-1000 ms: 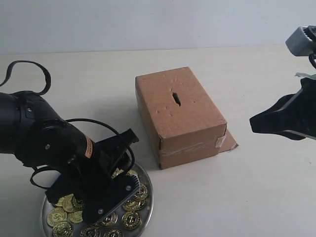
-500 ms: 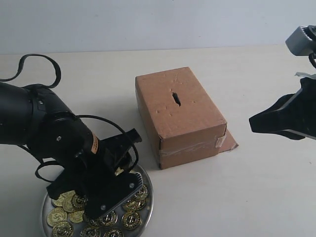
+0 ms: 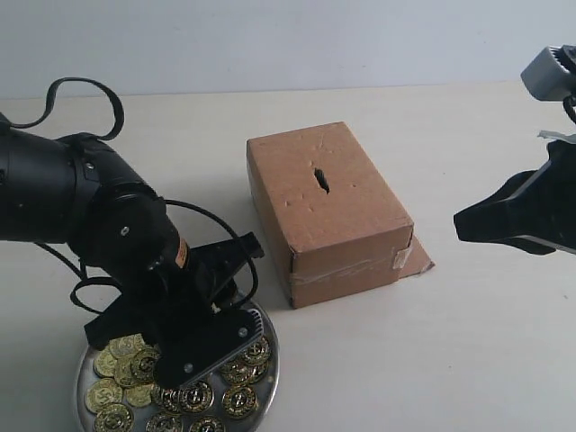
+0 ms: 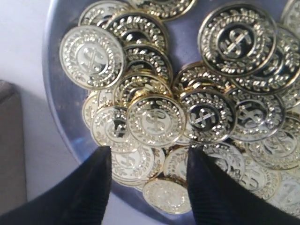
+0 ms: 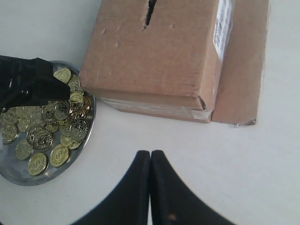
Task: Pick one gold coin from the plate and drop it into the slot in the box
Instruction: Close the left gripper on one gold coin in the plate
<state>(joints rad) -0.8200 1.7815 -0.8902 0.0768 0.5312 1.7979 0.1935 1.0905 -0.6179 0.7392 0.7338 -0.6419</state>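
The silver plate (image 3: 268,376) sits at the front left, heaped with gold coins (image 3: 239,400). My left gripper (image 3: 184,364) hangs low over that heap and hides much of it. In the left wrist view the gripper (image 4: 148,152) is open, its black fingers (image 4: 91,187) straddling overlapping coins (image 4: 156,119) near the plate's rim (image 4: 61,108); nothing is gripped. The brown box (image 3: 328,211) stands in the middle with its dark slot (image 3: 320,180) on top. My right gripper (image 3: 468,223) is shut and empty at the far right, its tips (image 5: 150,153) above bare table beside the box (image 5: 159,51).
A cardboard flap (image 3: 418,256) sticks out at the box's taped end. The right wrist view shows the slot (image 5: 150,11), the plate (image 5: 89,126) and the left arm (image 5: 28,86) over it. Pale table surrounds everything.
The left arm has swung up and to the right, shifting its gripper a little over the coins. The right arm has not moved.
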